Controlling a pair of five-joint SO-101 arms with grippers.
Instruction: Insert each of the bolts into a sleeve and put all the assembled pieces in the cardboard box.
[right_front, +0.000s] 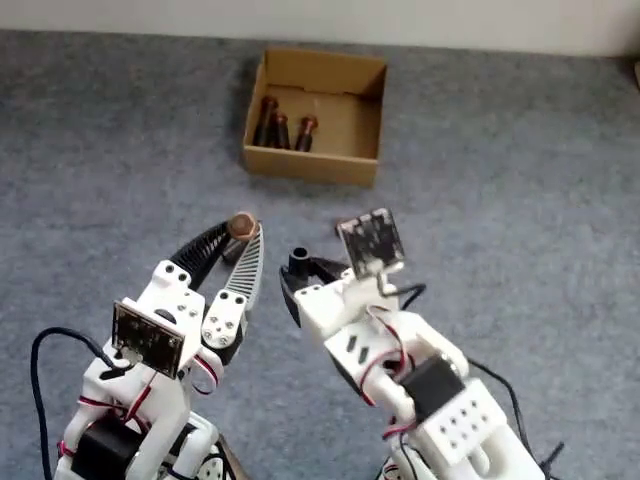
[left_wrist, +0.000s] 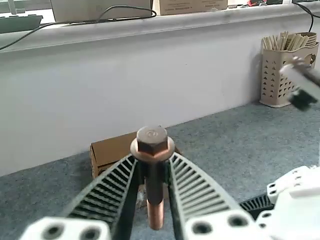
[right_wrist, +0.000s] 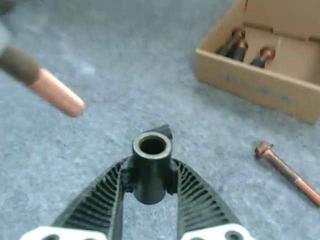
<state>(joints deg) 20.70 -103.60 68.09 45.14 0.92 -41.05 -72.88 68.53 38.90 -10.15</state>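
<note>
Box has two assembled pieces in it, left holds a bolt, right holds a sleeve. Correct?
No: the box holds three assembled pieces, not two, as the high view shows. The left gripper holds a bolt and the right gripper a sleeve, as stated.

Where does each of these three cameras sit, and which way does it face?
High view: fixed overhead, facing down on table, both arms, cardboard box.
Left wrist view: on the left arm, facing a wall past the left gripper holding a bolt.
Right wrist view: on the right arm, facing the table past the right gripper holding a sleeve.
Shared: all show the cardboard box.
</note>
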